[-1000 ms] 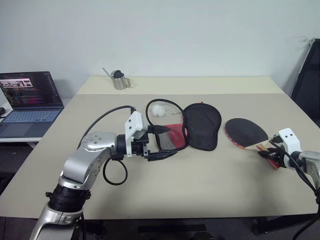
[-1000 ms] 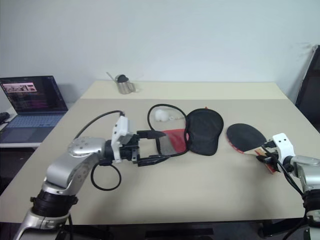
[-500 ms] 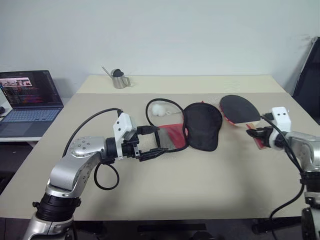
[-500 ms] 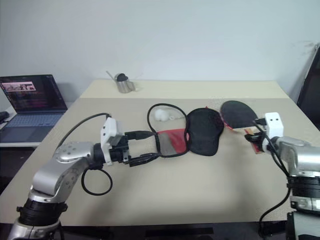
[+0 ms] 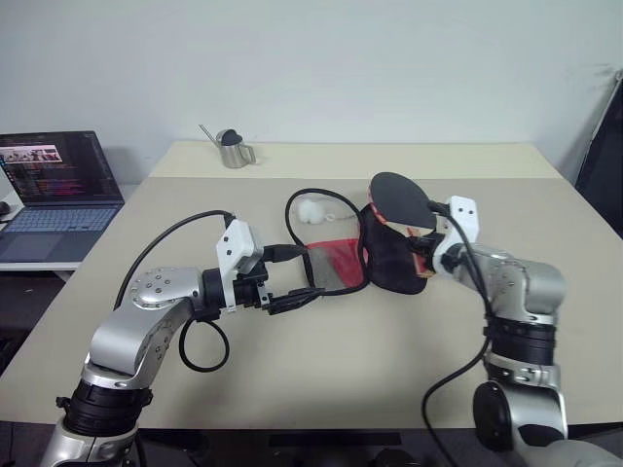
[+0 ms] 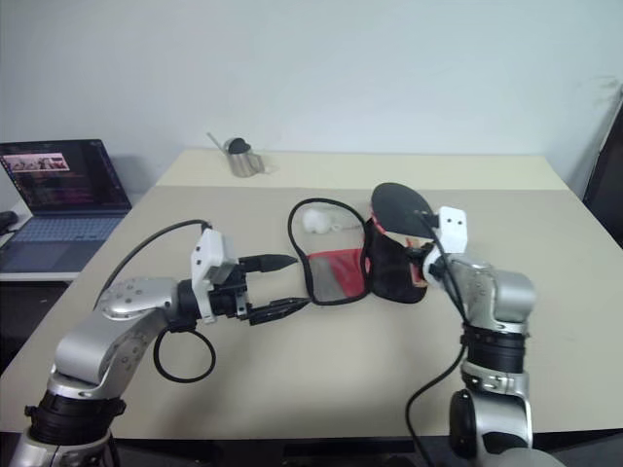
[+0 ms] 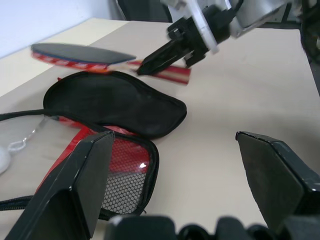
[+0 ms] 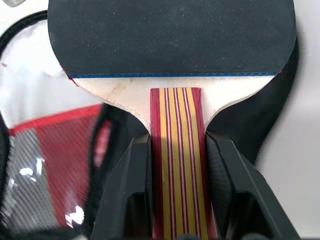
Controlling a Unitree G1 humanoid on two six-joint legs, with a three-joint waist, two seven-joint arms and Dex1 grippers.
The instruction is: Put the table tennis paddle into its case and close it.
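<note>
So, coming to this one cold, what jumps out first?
The right gripper holds the table tennis paddle by its striped handle, in the air above the opened case at mid-table. The left gripper hangs open beside the case's red mesh flap. A laptop glows on the side desk to the left.

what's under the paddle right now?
The paddle, clamped by its handle in the right gripper, hangs over the case's black half. Fabric directly beneath the blade is hidden.

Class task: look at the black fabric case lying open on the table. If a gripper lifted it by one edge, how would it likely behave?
The case would probably flop: its flap lies unevenly against the table. It looks light, being thin fabric and mesh. Its zipper edge curls loosely, so it may sag or fold.
</note>
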